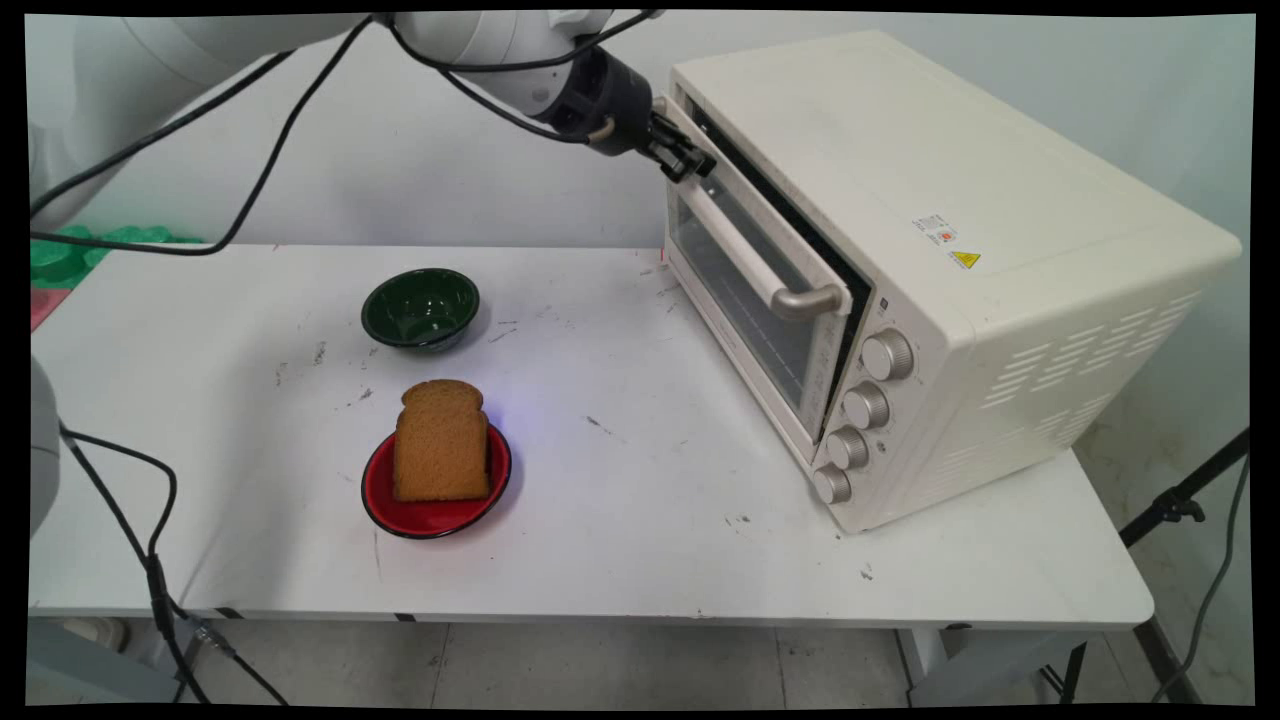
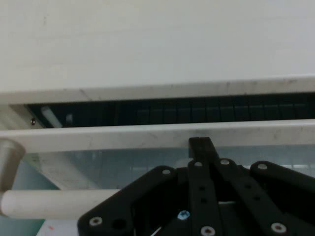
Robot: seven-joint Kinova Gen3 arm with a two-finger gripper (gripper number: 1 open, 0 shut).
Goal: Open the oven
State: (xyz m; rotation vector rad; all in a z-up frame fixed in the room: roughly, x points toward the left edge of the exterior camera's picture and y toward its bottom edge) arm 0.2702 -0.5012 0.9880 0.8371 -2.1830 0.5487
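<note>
A white table [image 1: 620, 520], scuffed and speckled with dark marks, stands before a pale wall, with green and red items [image 1: 60, 262] just past its far left corner and black cables [image 1: 150, 560] hanging off its near left edge. Left of centre sits a small dark green glazed bowl [image 1: 420, 308], and nearer the camera a shallow red dish with a black rim [image 1: 437, 482] carries a thick brown slice of bread [image 1: 441, 440], lying tilted with its rounded top toward the green bowl. Above them the white arm reaches in from the upper left, and its black two-finger gripper [image 1: 690, 160] meets the top edge of the glass door [image 1: 745, 280] of a cream-coloured countertop toaster oven [image 1: 950, 270], which occupies the right side of the table at an angle. The door stands slightly ajar, a dark gap showing along its upper edge, and the hand view shows the fingers drawn together to a single black tip [image 2: 201, 145] resting against the door's pale top rail, clasping nothing. A cream bar handle with metal ends [image 1: 765, 268] crosses the door below the gripper, and four silver knobs [image 1: 865, 408] run down the oven's front right corner. Beyond the table's right end, a black stand leg [image 1: 1180, 500] and a tiled floor are visible.
</note>
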